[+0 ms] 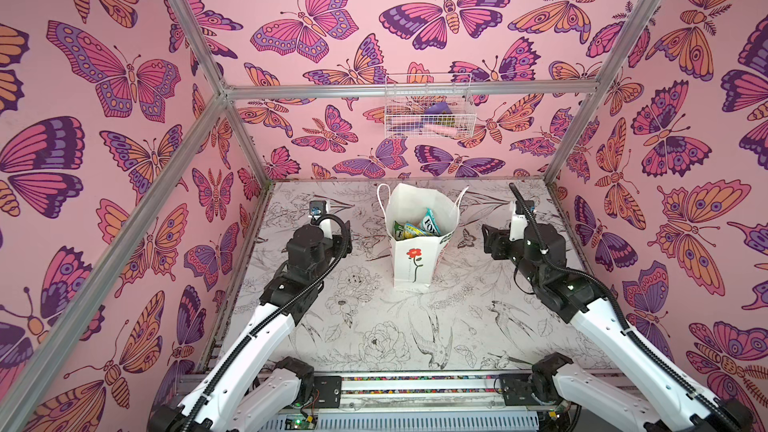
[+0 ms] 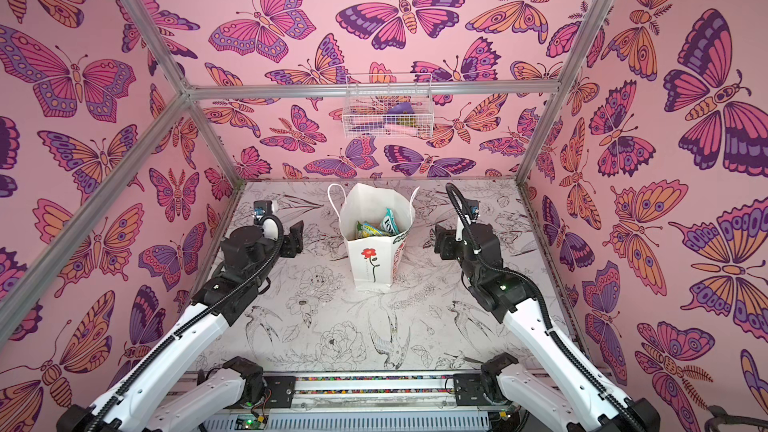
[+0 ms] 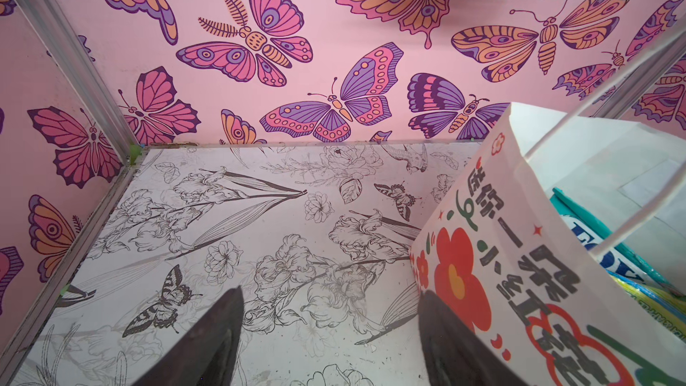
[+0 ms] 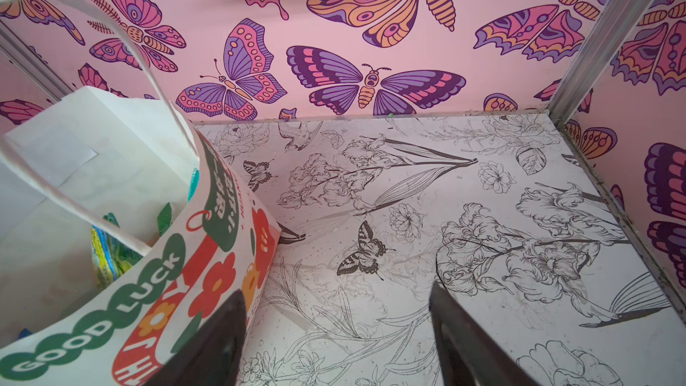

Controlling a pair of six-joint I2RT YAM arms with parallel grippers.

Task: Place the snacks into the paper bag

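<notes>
While the paper bag (image 1: 413, 261) stands upright in the middle of the table (image 1: 374, 322) with the snacks (image 1: 417, 226) inside it, green-yellow and teal packets showing at its mouth, my left pincer (image 3: 330, 293) and my right pincer (image 4: 337, 293) hang to either side, apart from it, both spread wide and empty

the light is bright and soft all over, and the colours look clear. shadows are pale; a faint one lies on the table (image 1: 374, 317) beside the paper bag (image 1: 411, 268). the walls (image 1: 83, 118) look stretched near the edges in both top views. the dark fingers (image 3: 208, 347) close to the wrist cameras look blurry.
</notes>
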